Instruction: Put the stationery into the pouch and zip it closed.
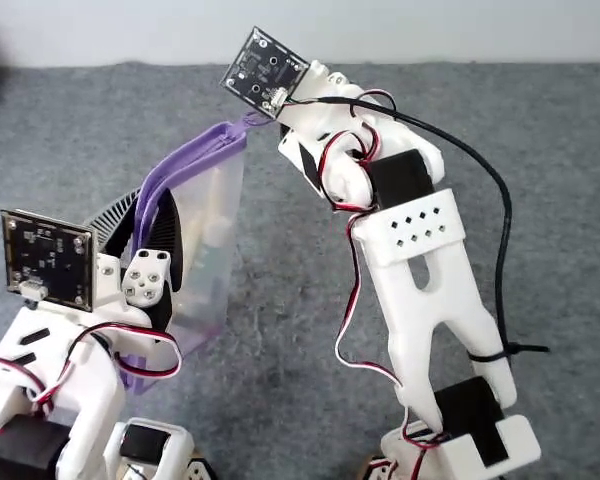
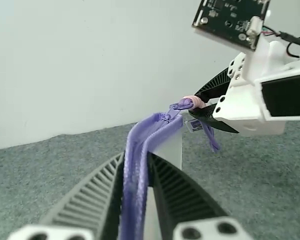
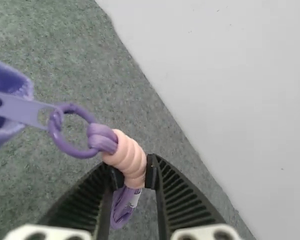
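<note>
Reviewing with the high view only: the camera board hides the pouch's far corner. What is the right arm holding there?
Observer: The right arm's jaws are shut on a pink charm.
Operator: How is the charm joined to the pouch?
Observer: A purple ring links it to the zipper tab.
Operator: Is the zipper closed?
Observer: In the left wrist view the zipper looks shut from the left arm's jaws up to the slider.
</note>
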`<move>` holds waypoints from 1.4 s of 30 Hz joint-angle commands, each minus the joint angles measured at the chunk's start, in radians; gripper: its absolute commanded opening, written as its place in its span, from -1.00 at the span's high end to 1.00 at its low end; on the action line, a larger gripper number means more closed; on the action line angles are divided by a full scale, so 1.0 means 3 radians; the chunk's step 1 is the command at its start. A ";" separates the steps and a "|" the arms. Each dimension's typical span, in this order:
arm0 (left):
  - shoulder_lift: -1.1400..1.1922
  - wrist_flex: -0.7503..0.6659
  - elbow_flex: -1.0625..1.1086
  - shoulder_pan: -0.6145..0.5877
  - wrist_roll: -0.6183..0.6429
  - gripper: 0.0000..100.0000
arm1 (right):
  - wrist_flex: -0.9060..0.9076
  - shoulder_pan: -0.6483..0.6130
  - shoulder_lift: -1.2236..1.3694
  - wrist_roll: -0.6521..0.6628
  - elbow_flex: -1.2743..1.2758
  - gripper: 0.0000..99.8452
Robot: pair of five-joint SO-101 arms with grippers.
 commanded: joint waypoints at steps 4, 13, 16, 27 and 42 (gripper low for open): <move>-0.0143 -0.0020 -0.0161 -0.0072 0.0020 0.88 | 0.0049 -0.0028 -0.0294 0.0036 -0.0072 0.98; -0.0123 -0.0046 -0.0110 -0.0072 0.0015 0.61 | 0.0279 -0.0130 -0.0417 0.0128 -0.0051 0.98; -0.0128 -0.0072 -0.0084 -0.0092 0.0015 0.61 | 0.0386 -0.0120 -0.0412 0.0123 0.0102 0.98; -0.0148 0.0696 0.0013 -0.0097 0.0041 0.79 | 0.0514 -0.0018 -0.0442 -0.0128 0.0563 0.98; -0.0148 0.1289 -0.0008 -0.0624 0.0031 0.97 | 0.1123 0.0719 -0.1005 -0.0419 0.1110 0.98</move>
